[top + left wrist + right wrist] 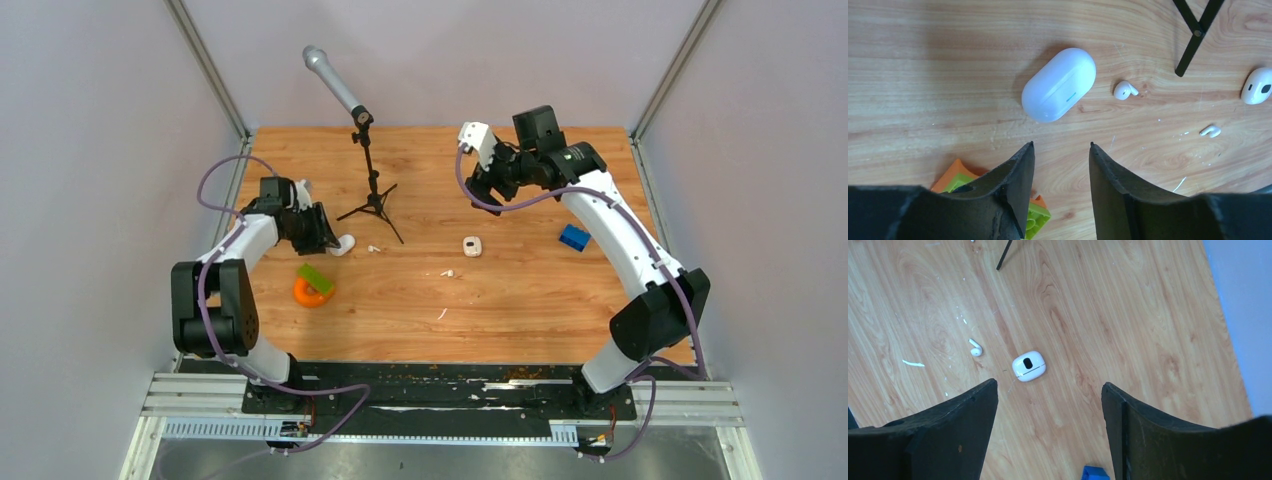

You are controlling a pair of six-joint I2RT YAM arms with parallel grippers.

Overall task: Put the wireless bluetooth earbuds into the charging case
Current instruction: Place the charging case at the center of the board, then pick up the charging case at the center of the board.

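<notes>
Wooden tabletop (520, 300) seen from above, mic on tripod stand (365, 160) planted toward back left. Left hand (1061, 144) held low, fingers spread, nothing pinched. Right hand (1049, 383) held higher at back right, spread wide, nothing gripped. Charging case (1058, 84) found shut, lying flat just ahead of left hand's fingertips. White rounded square with dark centre (1029, 365) seen mid-tabletop. First earbud (1124, 90) spotted just right of case, not touching. Second earbud (1210, 131) left further right, near the square.

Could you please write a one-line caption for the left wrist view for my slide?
Open left gripper poised before the closed charging case, one earbud beside it, a second earbud farther off.
</notes>
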